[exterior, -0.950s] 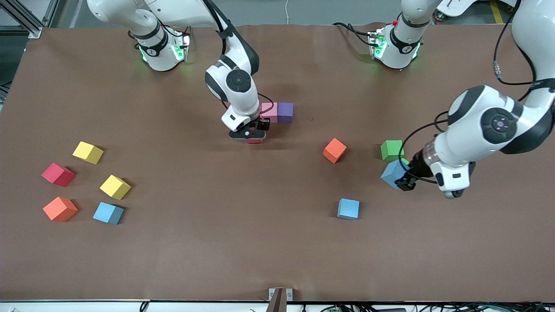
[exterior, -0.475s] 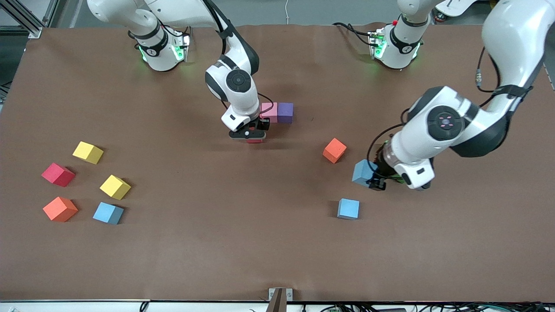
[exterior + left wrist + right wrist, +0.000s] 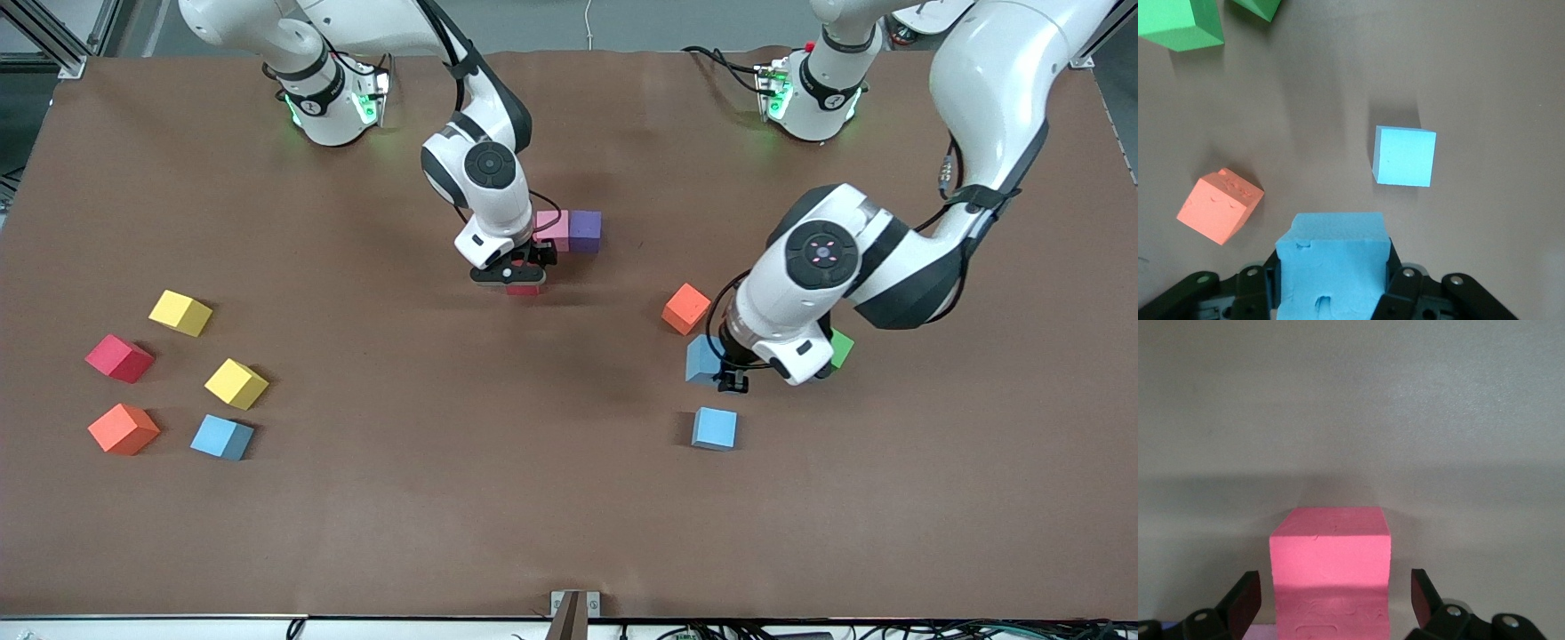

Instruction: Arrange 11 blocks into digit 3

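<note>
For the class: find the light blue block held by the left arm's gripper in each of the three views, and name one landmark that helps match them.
Front view: the held light blue block hangs in the left gripper, well above the table.
Left wrist view: the same block fills the lower middle, clamped between the fingers.
Right wrist view: not in it.
Shared landmark: the loose light blue block on the table, in the front and left wrist views.

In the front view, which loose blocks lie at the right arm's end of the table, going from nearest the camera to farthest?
Orange block and light blue block (about level), yellow block, red block, second yellow block.
</note>
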